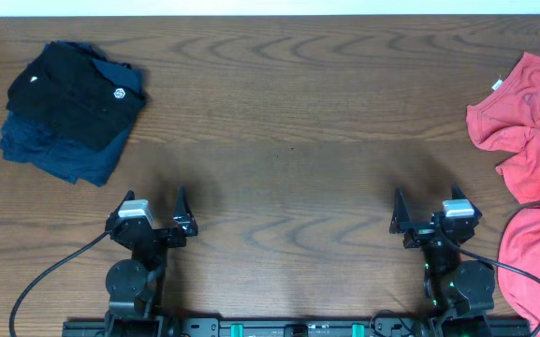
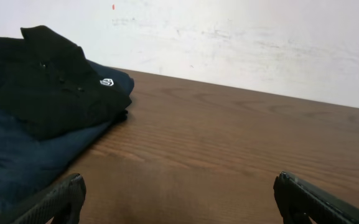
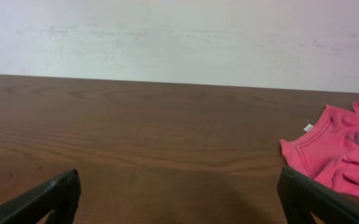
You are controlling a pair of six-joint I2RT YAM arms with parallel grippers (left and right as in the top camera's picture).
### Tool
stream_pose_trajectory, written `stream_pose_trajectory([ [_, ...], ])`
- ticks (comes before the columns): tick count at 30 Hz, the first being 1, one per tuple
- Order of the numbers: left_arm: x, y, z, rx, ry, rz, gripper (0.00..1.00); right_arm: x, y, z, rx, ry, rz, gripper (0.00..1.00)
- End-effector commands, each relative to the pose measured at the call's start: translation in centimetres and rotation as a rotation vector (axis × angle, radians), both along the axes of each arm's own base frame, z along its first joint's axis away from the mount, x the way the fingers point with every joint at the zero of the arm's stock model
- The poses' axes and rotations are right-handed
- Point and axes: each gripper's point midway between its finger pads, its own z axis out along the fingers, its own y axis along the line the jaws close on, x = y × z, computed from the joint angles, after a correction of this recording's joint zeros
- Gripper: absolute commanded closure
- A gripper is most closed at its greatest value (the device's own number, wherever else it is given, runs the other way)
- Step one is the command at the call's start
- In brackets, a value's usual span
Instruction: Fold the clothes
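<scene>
Coral-red T-shirts lie crumpled at the table's right edge: one (image 1: 524, 122) at mid right, another (image 1: 534, 264) at the front right corner. The upper one also shows at the right of the right wrist view (image 3: 338, 152), collar and white tag visible. No print is visible. My left gripper (image 1: 153, 217) is open and empty near the front left, also in its wrist view (image 2: 179, 196). My right gripper (image 1: 434, 215) is open and empty near the front right, left of the red shirts, also in its wrist view (image 3: 179, 193).
A folded pile of a black garment (image 1: 78, 86) on a navy-blue one (image 1: 59, 154) sits at the back left, also in the left wrist view (image 2: 48, 87). The wooden table (image 1: 288, 140) spans the view; a pale wall stands behind it.
</scene>
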Motion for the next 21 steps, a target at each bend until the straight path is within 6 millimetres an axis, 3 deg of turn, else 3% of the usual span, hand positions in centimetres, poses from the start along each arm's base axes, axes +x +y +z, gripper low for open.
stream_pose_trajectory([
  [1,0.02,0.21,-1.68,0.016,0.037,0.009,0.02,0.0,-0.02,-0.13,-0.018,0.003,0.001,0.01],
  [21,0.03,0.21,-1.72,0.016,0.038,0.009,0.02,-0.02,0.19,-0.15,-0.009,0.004,0.013,0.01],
])
